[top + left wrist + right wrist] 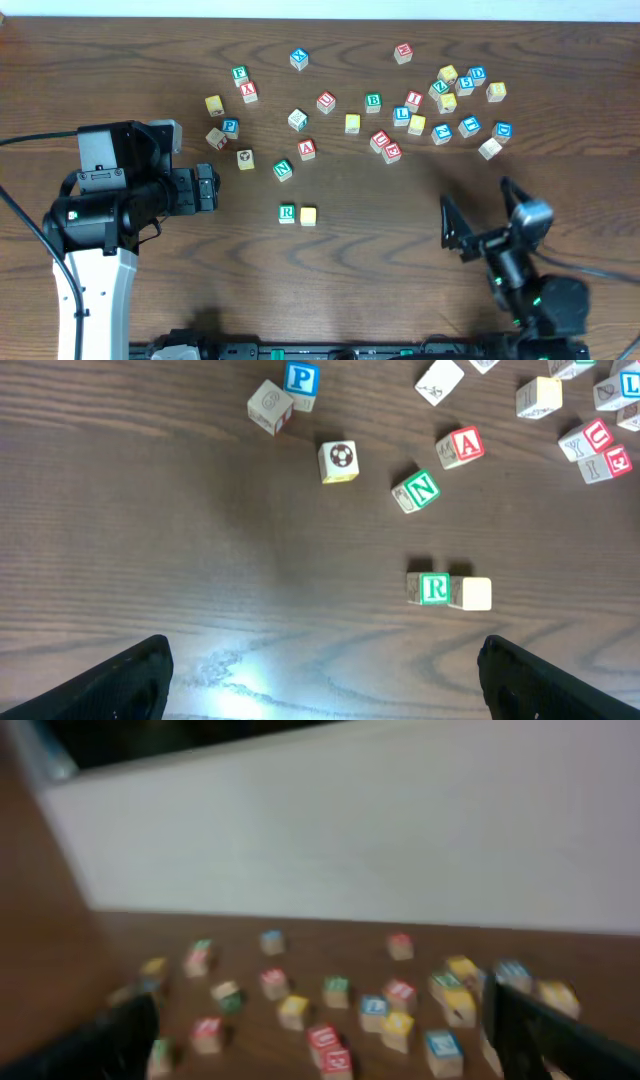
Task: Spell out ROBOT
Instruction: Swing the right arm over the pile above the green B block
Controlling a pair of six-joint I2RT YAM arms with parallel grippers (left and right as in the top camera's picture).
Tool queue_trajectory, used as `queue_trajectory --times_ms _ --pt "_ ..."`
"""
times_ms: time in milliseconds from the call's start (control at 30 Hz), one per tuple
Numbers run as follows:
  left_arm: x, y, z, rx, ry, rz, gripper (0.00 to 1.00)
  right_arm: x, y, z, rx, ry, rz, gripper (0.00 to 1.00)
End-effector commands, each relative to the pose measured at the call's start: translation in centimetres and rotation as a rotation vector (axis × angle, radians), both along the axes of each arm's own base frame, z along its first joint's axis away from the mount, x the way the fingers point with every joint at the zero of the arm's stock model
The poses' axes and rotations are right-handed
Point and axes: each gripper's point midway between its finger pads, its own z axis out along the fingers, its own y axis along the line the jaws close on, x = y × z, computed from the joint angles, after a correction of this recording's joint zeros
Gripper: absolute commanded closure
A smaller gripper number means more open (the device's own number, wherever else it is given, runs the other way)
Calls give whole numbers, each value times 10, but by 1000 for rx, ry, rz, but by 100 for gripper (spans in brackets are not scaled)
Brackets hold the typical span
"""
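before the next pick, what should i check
1. R laid as first letter: ok.
2. Yellow block touching R is an O: cannot tell, the face that shows looks blank.
3. Left gripper open and empty: ok.
4. Right gripper open and empty: ok.
5. B stands apart from its neighbours, room for fingers: ok.
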Motion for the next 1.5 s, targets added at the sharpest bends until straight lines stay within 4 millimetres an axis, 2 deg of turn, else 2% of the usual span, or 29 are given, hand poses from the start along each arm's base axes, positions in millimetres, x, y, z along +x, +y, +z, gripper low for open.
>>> queue_trajectory --times_ms 0,133,233,333,433,533,633,733,967,1200,1367,1467 --pt "2 -1 7 -3 -20 -17 4 10 32 61 -105 8 199 1" --pt "2 -1 7 -3 -21 -17 4 43 50 89 -159 257 328 1" --pt "2 -1 7 -3 -21 -17 4 63 59 93 -209 444 393 1" --pt "2 -1 7 -3 -21 -17 4 95 64 97 -182 557 410 1" --pt "2 -1 7 -3 -21 -17 4 119 65 74 -171 658 414 1" --pt "2 -1 7 -3 -21 -17 4 146 72 59 -150 666 428 1" --pt "2 -1 7 -3 -21 -17 4 174 64 31 -182 750 266 1" --pt "2 -1 7 -3 -21 -17 4 191 69 11 -284 808 141 1" --pt "2 -1 7 -3 -21 -17 4 221 98 -21 -467 898 -18 1" --pt "2 -1 7 -3 -21 -17 4 254 103 -78 -380 1004 -129 5" --pt "2 -1 7 -4 -21 -17 4 264 104 -120 -355 1077 -152 6" --pt "2 -1 7 -3 -20 -17 4 267 104 -140 -344 1113 -149 11"
